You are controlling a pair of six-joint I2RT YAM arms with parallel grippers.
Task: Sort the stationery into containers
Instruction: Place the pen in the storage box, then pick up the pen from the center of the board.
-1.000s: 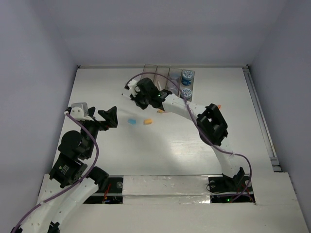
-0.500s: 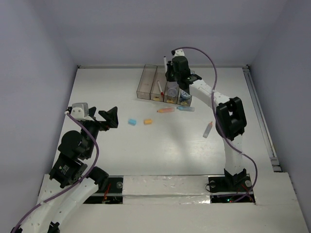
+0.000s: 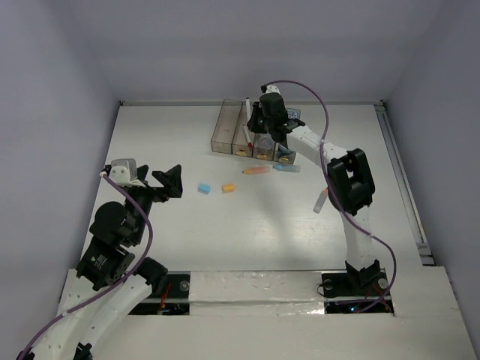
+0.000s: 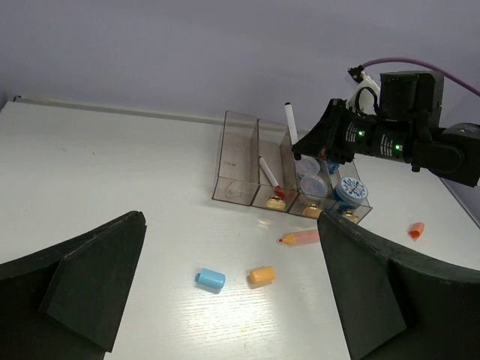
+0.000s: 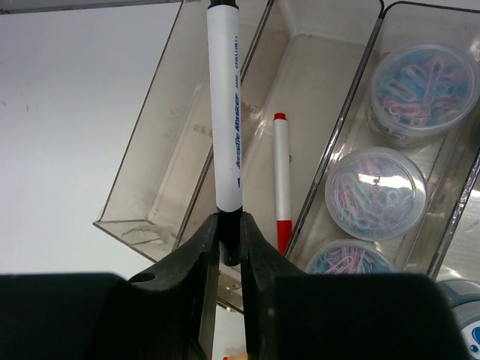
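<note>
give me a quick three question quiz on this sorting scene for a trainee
1. True or false: the right hand is shut on a black-and-white pen.
2. Pick one: in the row of bins, what lies in the second bin from the left as the top view shows it? A) a red-and-white pen B) a pair of scissors C) nothing at all
3. Short answer: which hand stands open, holding nothing?

Key
1. True
2. A
3. The left hand
</note>
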